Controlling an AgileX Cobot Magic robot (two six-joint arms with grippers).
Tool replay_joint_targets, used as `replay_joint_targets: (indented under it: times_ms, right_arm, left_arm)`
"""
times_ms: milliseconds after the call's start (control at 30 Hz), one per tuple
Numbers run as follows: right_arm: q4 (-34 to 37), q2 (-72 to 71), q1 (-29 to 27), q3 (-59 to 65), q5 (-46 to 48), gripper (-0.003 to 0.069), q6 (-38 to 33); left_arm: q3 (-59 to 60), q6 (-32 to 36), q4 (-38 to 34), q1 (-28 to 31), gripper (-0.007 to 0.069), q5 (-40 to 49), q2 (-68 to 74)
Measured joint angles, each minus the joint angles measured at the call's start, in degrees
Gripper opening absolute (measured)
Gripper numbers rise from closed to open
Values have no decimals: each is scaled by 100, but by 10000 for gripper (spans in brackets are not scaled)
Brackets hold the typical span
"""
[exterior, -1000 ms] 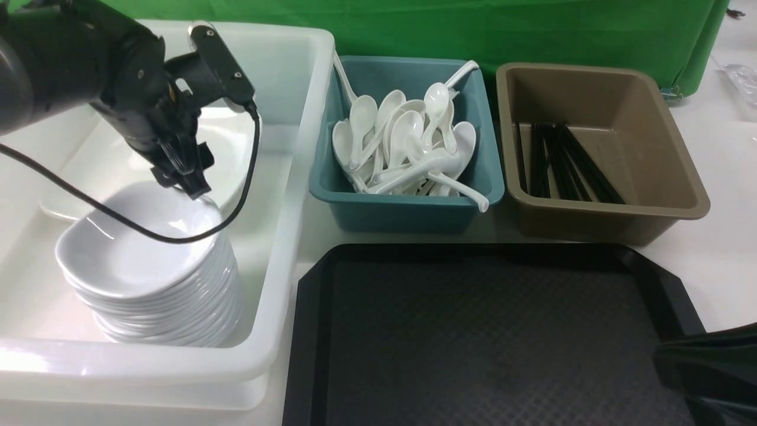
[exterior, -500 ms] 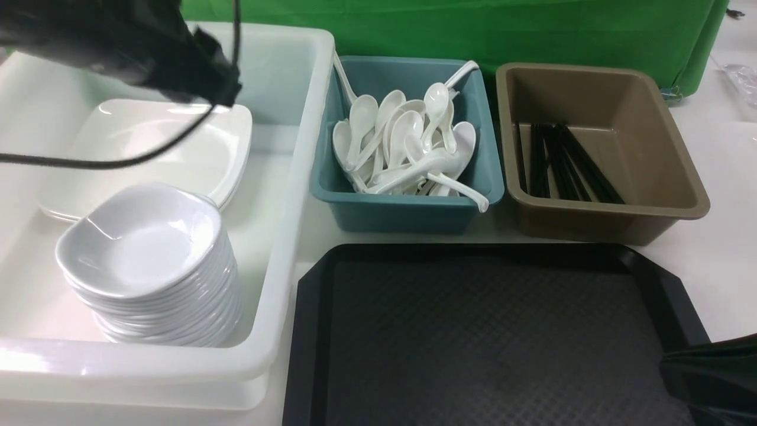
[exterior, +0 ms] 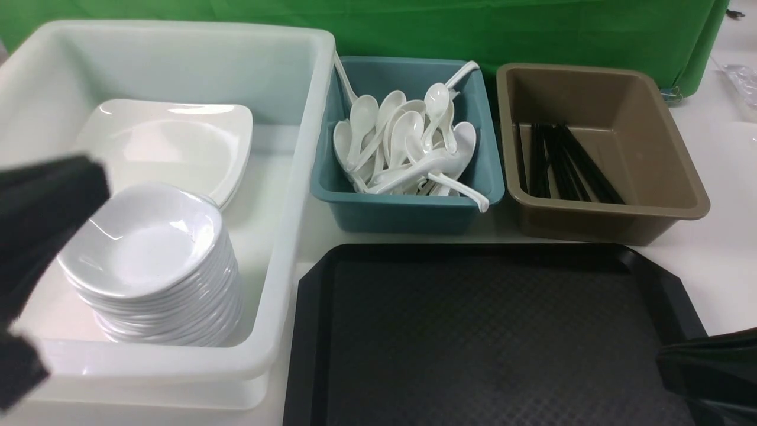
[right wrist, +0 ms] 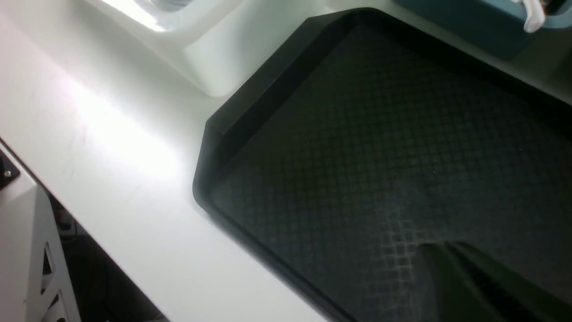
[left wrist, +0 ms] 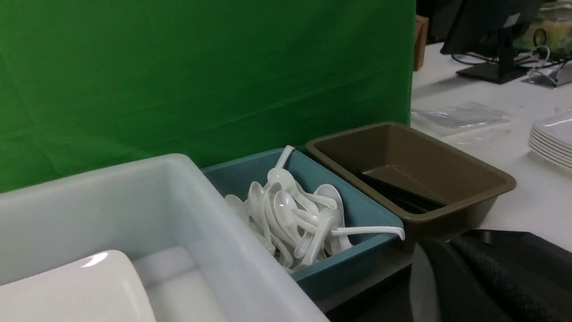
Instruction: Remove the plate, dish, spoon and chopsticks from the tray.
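Note:
The black tray (exterior: 491, 337) lies in front of me with nothing on its patterned floor (right wrist: 380, 147). A white square plate (exterior: 171, 142) lies in the white tub, and a small dish (exterior: 142, 236) tops a stack beside it. White spoons (exterior: 408, 148) fill the teal bin. Black chopsticks (exterior: 562, 163) lie in the brown bin. My left arm (exterior: 41, 207) is a dark blur at the near left; its gripper (left wrist: 431, 250) is shut and holds nothing. My right gripper (right wrist: 440, 252) hangs shut and empty over the tray's near right corner (exterior: 674, 358).
The white tub (exterior: 290, 195) stands at the left, the teal bin (exterior: 408, 210) in the middle and the brown bin (exterior: 615, 219) at the right, both bins behind the tray. A green cloth (exterior: 473, 29) hangs at the back. More plates (left wrist: 552, 141) are stacked far off.
My left arm has lifted away from the stack of dishes and swung back to the near left edge. The right gripper has barely moved.

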Motion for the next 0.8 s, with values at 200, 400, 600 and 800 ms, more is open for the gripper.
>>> replay_joint_targets:
  times_ms: [200,400,600,800]
  right_arm:
    - [0,0,0,0,-7,53,0]
    - [0,0,0,0,-18,65,0]
    - [75,-72,-747,0,-73,76,0]
    - [212,-900,-2612,554,-628,18,-858]
  left_arm:
    - [1017,140,1,0,10,-357,-1026]
    - [1633,140,271,0,10,-152,-1176]
    - [2124,140,723,0,10,176,-1176]
    - [2317,145,1071,0,10,219,-1176]
